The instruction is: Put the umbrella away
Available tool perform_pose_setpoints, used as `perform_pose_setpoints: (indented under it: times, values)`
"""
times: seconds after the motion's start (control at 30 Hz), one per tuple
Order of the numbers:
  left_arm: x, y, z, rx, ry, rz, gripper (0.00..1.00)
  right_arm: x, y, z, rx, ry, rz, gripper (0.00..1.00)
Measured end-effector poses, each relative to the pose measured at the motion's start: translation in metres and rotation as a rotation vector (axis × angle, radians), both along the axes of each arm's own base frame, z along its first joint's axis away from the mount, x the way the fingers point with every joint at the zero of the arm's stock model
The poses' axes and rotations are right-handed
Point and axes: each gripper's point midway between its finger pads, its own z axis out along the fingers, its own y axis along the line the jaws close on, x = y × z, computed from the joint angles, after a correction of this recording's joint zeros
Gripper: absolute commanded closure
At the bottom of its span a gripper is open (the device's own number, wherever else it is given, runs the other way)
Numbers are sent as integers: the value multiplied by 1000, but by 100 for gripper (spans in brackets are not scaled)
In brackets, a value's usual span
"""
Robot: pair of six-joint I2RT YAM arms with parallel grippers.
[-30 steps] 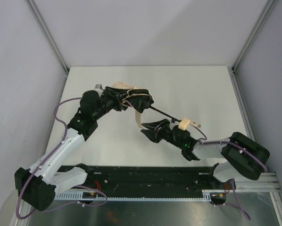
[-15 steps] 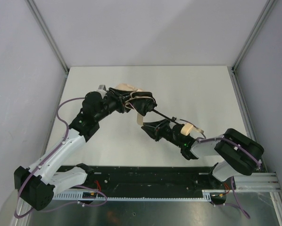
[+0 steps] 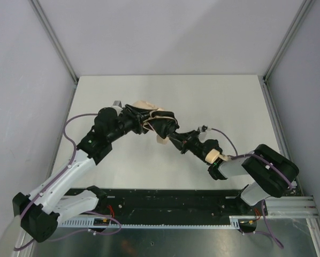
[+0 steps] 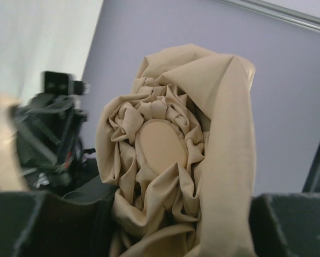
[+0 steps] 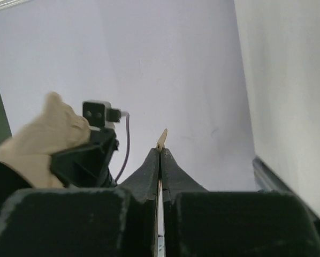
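Note:
The umbrella (image 3: 144,105) is a bunched beige bundle held above the table's left middle. My left gripper (image 3: 159,122) is shut on it. In the left wrist view the gathered fabric and its round cap (image 4: 160,144) fill the space between my fingers, with the left gripper (image 4: 165,219) closed round the folds. The black shaft (image 3: 195,134) runs right toward the pale handle (image 3: 210,156), which rests against my right arm. My right gripper (image 3: 175,138) sits just below the bundle, shut on a thin beige strap (image 5: 161,137) whose tip pokes out past the right gripper (image 5: 160,152).
The white table (image 3: 224,101) is walled by grey panels left, right and back, with metal posts at the corners. A black rail (image 3: 160,203) runs along the near edge between the arm bases. A purple cable (image 3: 224,140) loops by the right wrist.
My right gripper moved up and slightly right to the bundle and closed on the strap. The handle slid along to the right arm's wrist. The left gripper kept its hold, shifting slightly.

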Motion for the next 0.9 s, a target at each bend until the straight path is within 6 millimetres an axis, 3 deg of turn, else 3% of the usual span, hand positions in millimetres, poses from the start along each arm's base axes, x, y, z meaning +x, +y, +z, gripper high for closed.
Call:
perform_pose_setpoints:
  times: [0.13, 0.27, 0.33, 0.43, 0.57, 0.67, 0.77, 0.9]
  values:
    - [-14, 9, -18, 76, 37, -4, 100, 21, -39, -15, -97, -103, -95, 100]
    - [-31, 19, -66, 209, 135, -29, 100, 37, -67, -27, -224, -206, -136, 100]
    - [-41, 25, -101, 297, 216, -46, 100, 33, -71, -14, -257, -309, -116, 100]
    - [-57, 36, -150, 419, 342, -72, 100, 20, -67, 21, -259, -487, -68, 100]
    - [-62, 39, -187, 521, 446, -107, 100, -10, -48, 63, -242, -724, 43, 100]
    - [-60, 34, -203, 559, 503, -147, 100, -31, -34, 68, -258, -835, 131, 100]
    - [-62, 29, -211, 582, 529, -186, 100, -36, -29, 60, -279, -848, 160, 100]
    - [-65, 30, -193, 569, 453, -192, 100, -34, -34, 40, -307, -778, 127, 100]
